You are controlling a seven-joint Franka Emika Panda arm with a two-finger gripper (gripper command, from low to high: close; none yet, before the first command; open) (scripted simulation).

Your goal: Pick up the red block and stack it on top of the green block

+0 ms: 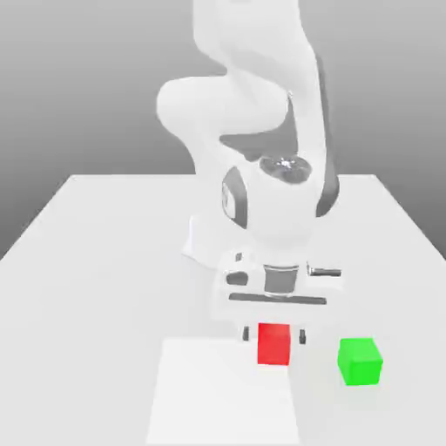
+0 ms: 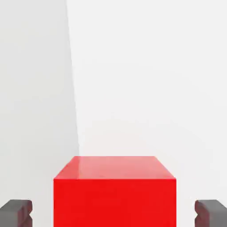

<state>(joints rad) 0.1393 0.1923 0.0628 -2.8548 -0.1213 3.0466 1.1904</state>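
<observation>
In the exterior view, the gripper of the white robot arm with dark grey joint trim hangs low over the pale, smooth surface, its fingers spread wide apart. Between them, as that view shows it, sits the solid red block with flat faces, with one dark fingertip toward the exterior view's left of it and the other toward the exterior view's right. The hand view agrees: the red block lies between the two grey fingertips, and a gap separates it from each of them, so nothing is gripped (the spacing looks fairly even on both sides).

The bright green block, also flat-faced, is outside the span of the fingers, beyond the fingertip on the exterior view's right and near it, apart from the red block. It rests on the surface with its top bare.

A flat white square panel lies on the surface, reaching from below the fingers toward the exterior view's left and the front of the scene; its edge passes close by the red block. In the hand view the bright white panel meets the greyer surface along a slanting line, past the red block from the fingers.

No brand, label or lettering can be read on the arm, the blocks or the panel.
</observation>
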